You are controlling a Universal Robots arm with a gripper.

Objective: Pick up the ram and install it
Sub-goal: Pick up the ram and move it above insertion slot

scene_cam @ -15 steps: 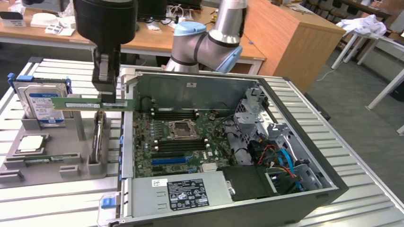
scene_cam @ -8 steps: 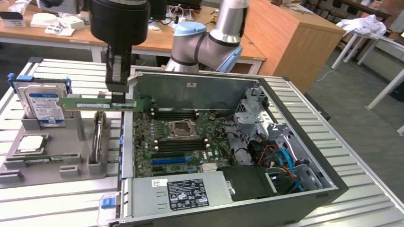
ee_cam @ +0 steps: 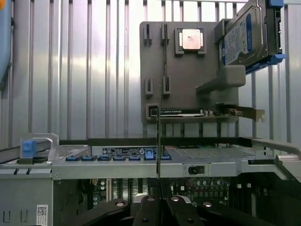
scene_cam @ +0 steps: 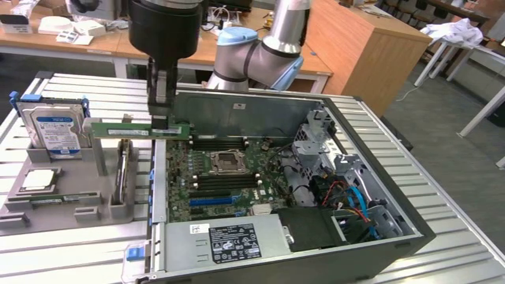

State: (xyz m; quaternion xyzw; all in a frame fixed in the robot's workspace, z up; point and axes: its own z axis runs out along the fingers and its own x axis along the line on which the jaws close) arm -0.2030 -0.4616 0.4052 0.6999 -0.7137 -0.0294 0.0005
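You see a ribbed metal table point(scene_cam: 71, 248): a grey parts tray point(scene_cam: 55, 204) sits at nine o'clock, with an open computer case point(scene_cam: 236, 112) at three.

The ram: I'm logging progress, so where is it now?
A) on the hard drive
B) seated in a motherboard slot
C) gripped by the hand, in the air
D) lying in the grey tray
C: the hand is shut on the ram, which hangs in the air.
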